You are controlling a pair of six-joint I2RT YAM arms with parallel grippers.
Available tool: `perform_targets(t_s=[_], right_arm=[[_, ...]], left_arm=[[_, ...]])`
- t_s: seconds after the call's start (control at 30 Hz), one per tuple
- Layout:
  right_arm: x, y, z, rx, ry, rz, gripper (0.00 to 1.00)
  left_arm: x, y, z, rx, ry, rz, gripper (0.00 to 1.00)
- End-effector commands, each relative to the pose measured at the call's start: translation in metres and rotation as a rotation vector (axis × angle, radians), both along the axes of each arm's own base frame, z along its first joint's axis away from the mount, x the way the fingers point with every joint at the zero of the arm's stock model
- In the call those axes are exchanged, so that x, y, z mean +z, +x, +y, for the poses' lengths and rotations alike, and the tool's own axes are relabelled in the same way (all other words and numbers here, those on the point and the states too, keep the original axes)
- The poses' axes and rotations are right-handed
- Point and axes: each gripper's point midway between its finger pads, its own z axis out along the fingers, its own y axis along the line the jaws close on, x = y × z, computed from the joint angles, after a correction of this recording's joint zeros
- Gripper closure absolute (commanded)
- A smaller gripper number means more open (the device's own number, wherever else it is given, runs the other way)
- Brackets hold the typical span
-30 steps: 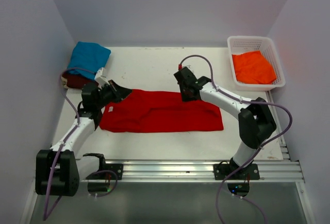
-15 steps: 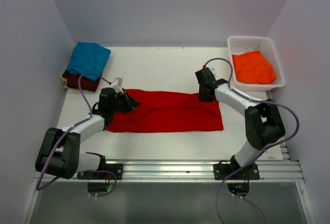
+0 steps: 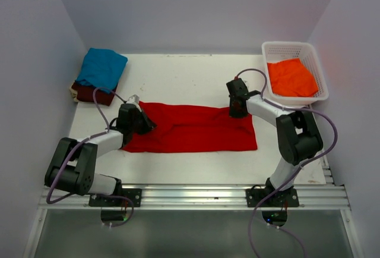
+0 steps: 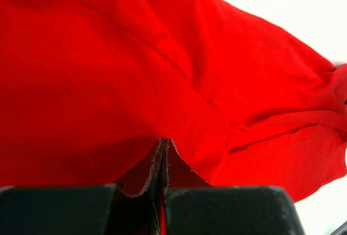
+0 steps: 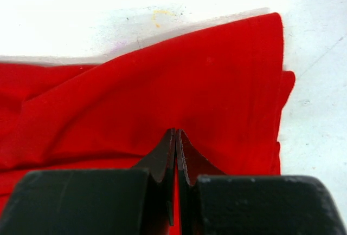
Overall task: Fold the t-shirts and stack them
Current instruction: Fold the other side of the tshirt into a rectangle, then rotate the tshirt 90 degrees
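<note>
A bright red t-shirt (image 3: 190, 130) lies as a long folded strip across the middle of the table. My left gripper (image 3: 144, 125) sits low at its left end, shut, with red cloth (image 4: 108, 56) flat beneath the closed tips (image 4: 164, 140). At the strip's upper right corner my right gripper (image 3: 237, 112) is shut too, red cloth (image 5: 162, 99) showing at and between its tips (image 5: 176, 131). A folded teal blue t-shirt (image 3: 102, 66) rests on a dark maroon one (image 3: 92, 94) at the back left. The orange t-shirt (image 3: 291, 76) lies crumpled in the basket.
The white lattice basket (image 3: 288, 45) stands at the back right corner. White walls close in the table on three sides. A metal rail (image 3: 196, 195) with both arm bases runs along the near edge.
The right gripper has slid right along the shirt's top edge to its right corner. The left gripper has dropped lower and moved slightly right at the left end.
</note>
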Motion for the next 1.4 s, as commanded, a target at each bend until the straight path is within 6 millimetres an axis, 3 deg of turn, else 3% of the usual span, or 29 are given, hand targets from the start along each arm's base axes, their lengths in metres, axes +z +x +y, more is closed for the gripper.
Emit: perform_targets(t_s=[0.0, 0.2, 0.33, 0.47, 0.6, 0.67, 0.87, 0.93, 1.0, 1.03, 1.07, 1.13, 1.2, 1.23, 1.37], right_arm=[[0.001, 0.011, 0.01, 0.019, 0.039, -0.029, 1.0], [-0.006, 0.003, 0.008, 0.027, 0.037, 0.002, 1.0], [-0.017, -0.019, 0.001, 0.037, 0.014, 0.071, 1.0], [-0.023, -0.044, -0.006, 0.046, 0.007, 0.129, 1.0], [-0.025, -0.073, -0.01, 0.057, 0.027, 0.18, 1.0], [-0.024, -0.083, -0.01, 0.058, 0.042, 0.198, 1.0], [-0.014, -0.11, 0.004, 0.09, 0.134, 0.227, 1.0], [-0.013, -0.12, 0.011, 0.113, 0.158, 0.236, 1.0], [-0.016, -0.13, 0.017, 0.127, 0.172, 0.251, 1.0], [-0.016, -0.133, 0.02, 0.124, 0.181, 0.249, 1.0], [-0.017, -0.138, 0.025, 0.131, 0.203, 0.261, 1.0], [-0.022, -0.148, 0.037, 0.157, 0.21, 0.27, 1.0], [-0.029, -0.16, 0.047, 0.183, 0.213, 0.292, 1.0], [-0.03, -0.162, 0.054, 0.178, 0.238, 0.29, 1.0], [-0.033, -0.178, 0.073, 0.2, 0.28, 0.292, 1.0]], left_arm=[[0.002, 0.008, 0.0, 0.032, 0.007, -0.004, 1.0], [-0.009, 0.005, 0.001, 0.045, 0.011, 0.026, 1.0], [-0.012, 0.014, -0.003, 0.047, -0.001, 0.034, 1.0], [-0.013, 0.033, -0.009, 0.05, -0.011, 0.032, 1.0], [-0.003, 0.066, -0.019, 0.048, -0.037, 0.003, 1.0], [-0.009, 0.077, -0.025, 0.036, -0.044, 0.019, 1.0], [-0.003, 0.128, -0.048, -0.026, -0.085, -0.009, 1.0], [-0.014, 0.135, -0.056, -0.066, -0.097, 0.008, 1.0], [-0.003, 0.155, -0.067, -0.107, -0.124, -0.028, 1.0], [-0.013, 0.158, -0.073, -0.134, -0.134, -0.012, 1.0], [-0.003, 0.17, -0.078, -0.15, -0.15, -0.04, 1.0], [-0.01, 0.175, -0.089, -0.2, -0.187, -0.037, 1.0], [0.001, 0.192, -0.098, -0.232, -0.213, -0.071, 1.0], [-0.009, 0.192, -0.104, -0.256, -0.229, -0.049, 1.0], [-0.008, 0.21, -0.116, -0.304, -0.266, -0.068, 1.0]])
